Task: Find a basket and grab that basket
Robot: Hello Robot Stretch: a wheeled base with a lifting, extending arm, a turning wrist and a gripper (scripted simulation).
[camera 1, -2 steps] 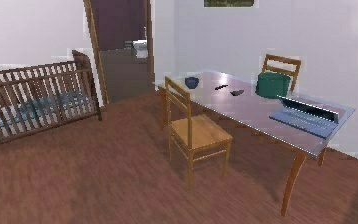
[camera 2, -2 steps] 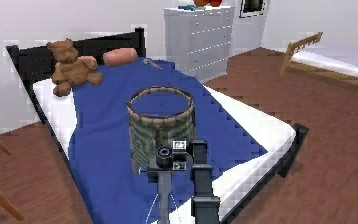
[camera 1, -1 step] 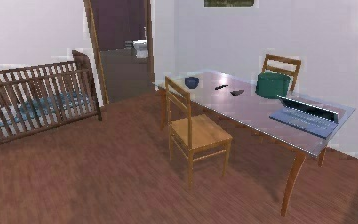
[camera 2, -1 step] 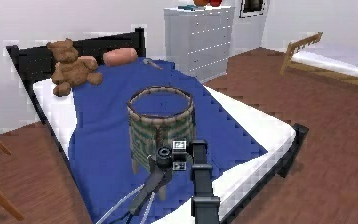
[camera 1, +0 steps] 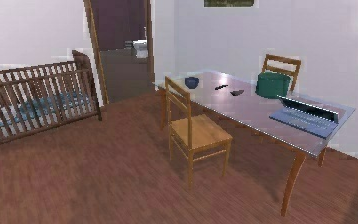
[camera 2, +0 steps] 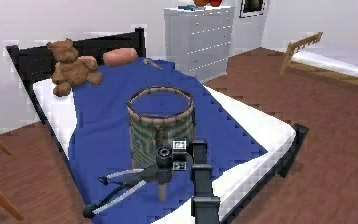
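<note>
Gripper (camera 2: 95, 196) fingers are seen against the blue bedcover (camera 2: 97, 115) near the round basket (camera 2: 159, 125), and nothing is held.

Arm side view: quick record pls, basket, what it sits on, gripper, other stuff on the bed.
basket: round, plaid sides, upright
support: bed, blue cover
gripper: lower left of the basket in the picture
holding: nothing
also on bed: teddy bear, pink pillow
beyond bed: white dresser
</note>
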